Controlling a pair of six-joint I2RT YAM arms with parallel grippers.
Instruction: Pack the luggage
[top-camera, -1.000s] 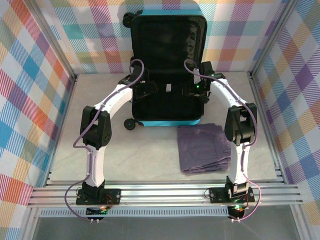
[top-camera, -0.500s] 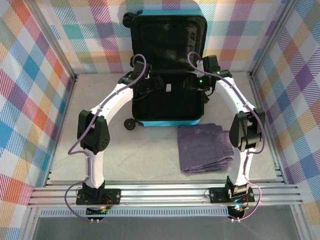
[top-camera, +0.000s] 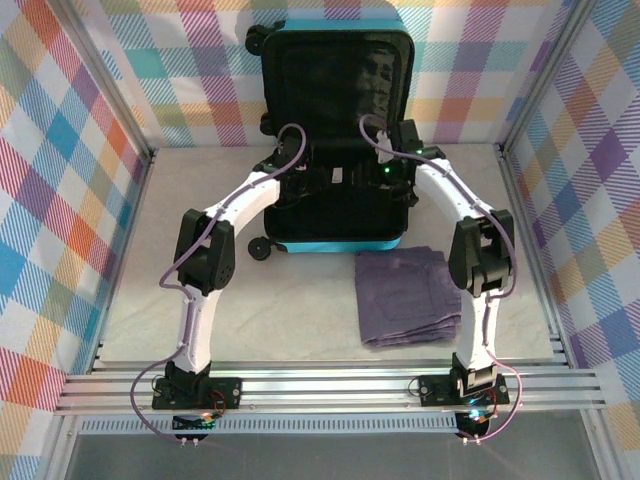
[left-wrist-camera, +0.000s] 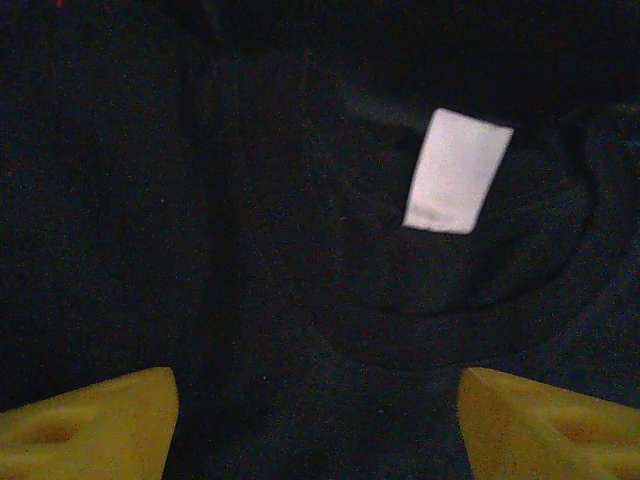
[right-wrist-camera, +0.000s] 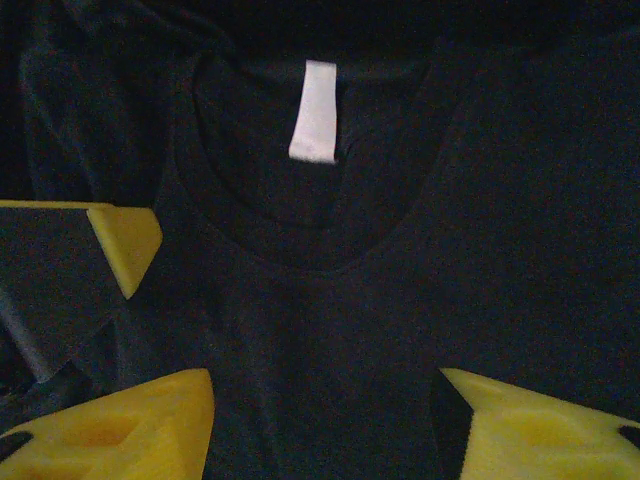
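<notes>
In the luggage (top-camera: 335, 244), left hand (left-wrist-camera: 320, 430) wide, right hand (right-wrist-camera: 325, 430) wide, now nearer together

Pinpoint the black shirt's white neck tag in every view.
Top external: white tag at upper centre, inside the open luggage.
Left wrist: tag at upper right, tilted.
Right wrist: tag at top centre, upright.
Shared landmark: the collar curving below the tag in both wrist views.
</notes>
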